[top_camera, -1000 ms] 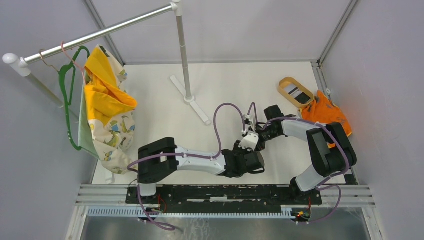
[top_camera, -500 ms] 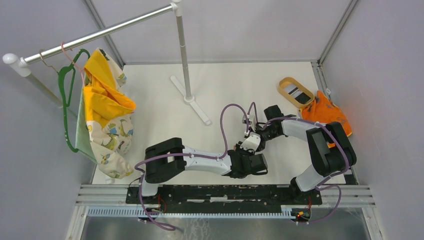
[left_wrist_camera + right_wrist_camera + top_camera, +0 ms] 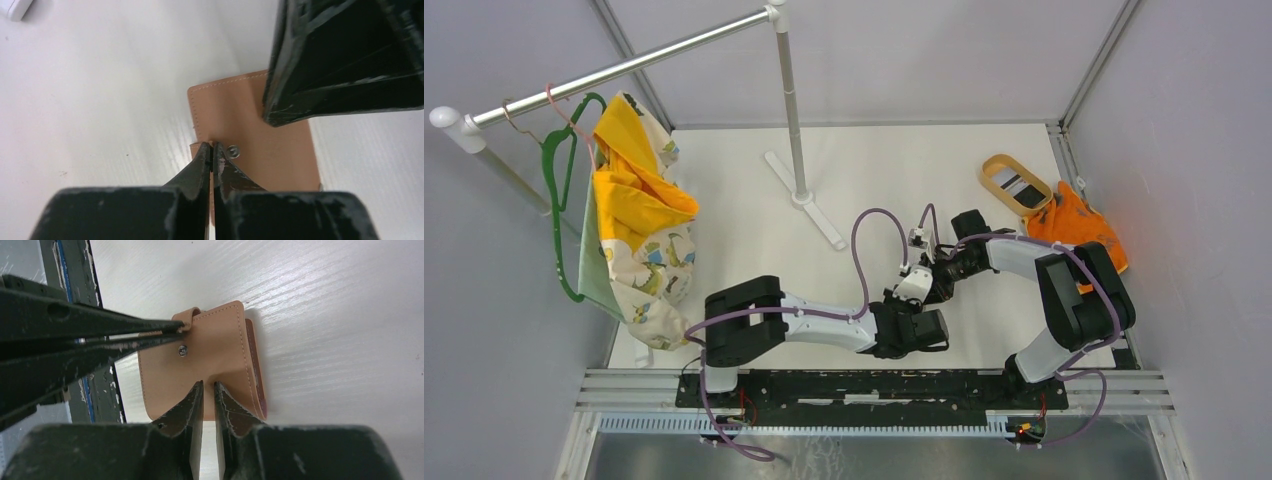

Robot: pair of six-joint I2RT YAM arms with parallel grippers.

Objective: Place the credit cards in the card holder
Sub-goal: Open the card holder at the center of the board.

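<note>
White counter [image 3: 744, 200] fills the cell, and the card holder [image 3: 210, 345] lies folded on it near the front edge, between the two arms. The left pincer [image 3: 212, 150] is shut tight on the snap tab [image 3: 186, 316], just beside the metal stud [image 3: 183, 351]. The stud is bare, so the snap seems undone. The right pincer [image 3: 206, 385] is narrow, with only a slit between its fingers. Its tips are at the leather cover, but I cannot tell if it pinches the leather or only presses on it. The credit cards are well apart from here: one striped card [image 3: 1025, 187] shows in the oval tray [image 3: 990, 172] at the far right.

I see some risks. The tab is thin and is caught near its edge, so a quick pull may let it slip out. If the right pincer does not pin the cover firmly, the whole holder may lift or slide instead of opening. The two pincers are also very near each other and could knock together.
</note>
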